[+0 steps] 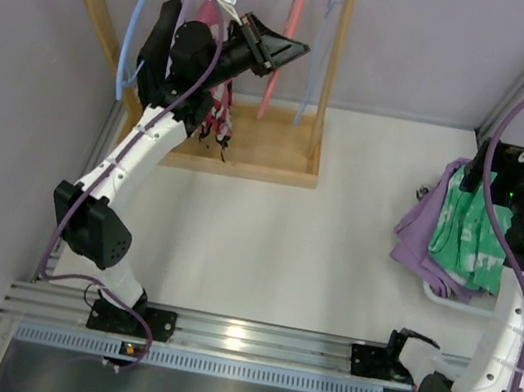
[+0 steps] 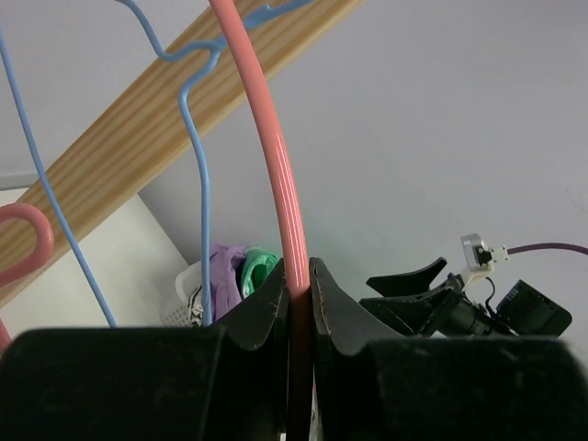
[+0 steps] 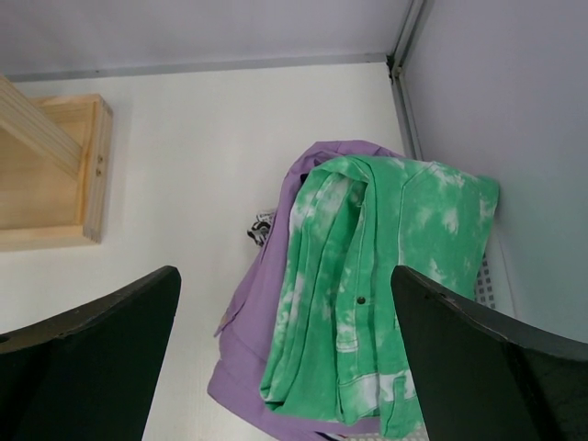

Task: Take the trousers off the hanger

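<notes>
The salmon-pink hanger (image 1: 289, 33) hangs bare on the wooden rack, and my left gripper (image 1: 272, 51) is shut on its arm. In the left wrist view the hanger (image 2: 276, 156) runs down between the closed fingers of my left gripper (image 2: 299, 276). The green mottled trousers (image 1: 469, 233) lie off the hanger, folded on a purple cloth at the right. My right gripper (image 3: 285, 276) is open and empty, above the trousers (image 3: 386, 276) and not touching them. In the top view one of its fingers shows over the trousers.
The wooden rack (image 1: 249, 153) stands at the back left with light blue hangers (image 1: 149, 3) and a pink-and-black garment (image 1: 219, 107). The purple cloth (image 3: 266, 312) drapes over a white basket (image 1: 448, 295) against the right wall.
</notes>
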### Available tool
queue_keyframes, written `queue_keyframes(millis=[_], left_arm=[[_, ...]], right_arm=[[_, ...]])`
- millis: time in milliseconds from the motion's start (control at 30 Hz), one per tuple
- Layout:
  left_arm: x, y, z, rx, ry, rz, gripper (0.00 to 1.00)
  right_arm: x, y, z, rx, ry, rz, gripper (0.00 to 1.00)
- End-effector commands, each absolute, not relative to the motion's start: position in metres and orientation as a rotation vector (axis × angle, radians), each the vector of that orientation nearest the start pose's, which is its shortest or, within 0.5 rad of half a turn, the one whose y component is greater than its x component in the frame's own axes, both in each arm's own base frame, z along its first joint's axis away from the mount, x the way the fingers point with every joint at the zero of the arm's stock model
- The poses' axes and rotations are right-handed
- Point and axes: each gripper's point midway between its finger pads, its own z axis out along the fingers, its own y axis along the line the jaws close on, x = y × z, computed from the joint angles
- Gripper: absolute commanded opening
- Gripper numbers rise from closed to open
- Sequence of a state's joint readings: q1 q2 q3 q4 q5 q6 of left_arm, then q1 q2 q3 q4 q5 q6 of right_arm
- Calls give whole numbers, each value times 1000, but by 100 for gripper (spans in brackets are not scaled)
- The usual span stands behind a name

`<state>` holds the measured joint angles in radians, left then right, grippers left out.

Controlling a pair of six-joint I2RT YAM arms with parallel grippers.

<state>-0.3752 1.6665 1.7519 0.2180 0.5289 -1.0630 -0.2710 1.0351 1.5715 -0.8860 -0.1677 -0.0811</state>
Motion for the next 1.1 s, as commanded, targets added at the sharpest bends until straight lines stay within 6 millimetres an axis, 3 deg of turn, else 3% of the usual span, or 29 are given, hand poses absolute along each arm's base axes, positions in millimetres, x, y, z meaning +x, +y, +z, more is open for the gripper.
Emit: queue_keyframes(millis=[0,333,433,467,567,667,700,800,1067], left_arm=[[406,-284,544,95,1308,-1488,0],[419,-293,517,79,1368,-1476,0],[415,-290,512,78,1386,-1459,16],[410,-288,509,79,1394,-1459,30],[402,-283,499,68,1423,-1435,46],[398,-278,485,62,1464,-1398,57],[391,-273,490,68,1449,-1384,64],[383,-265,485,63,1460,-1355,73],[361,-236,476,74,1475,-1226,81]], right_arm=[[279,-49,408,73,1853,-62,99],[276,-45,414,66,1834,-44,100],[275,-44,414,61,1834,-46,99],[274,-44,414,61,1832,-46,99],[272,-42,415,51,1825,-43,99],[270,-41,413,47,1829,-41,99],[269,-41,412,42,1832,-45,99],[266,-40,411,33,1830,-50,99],[262,-35,407,22,1825,-28,99]])
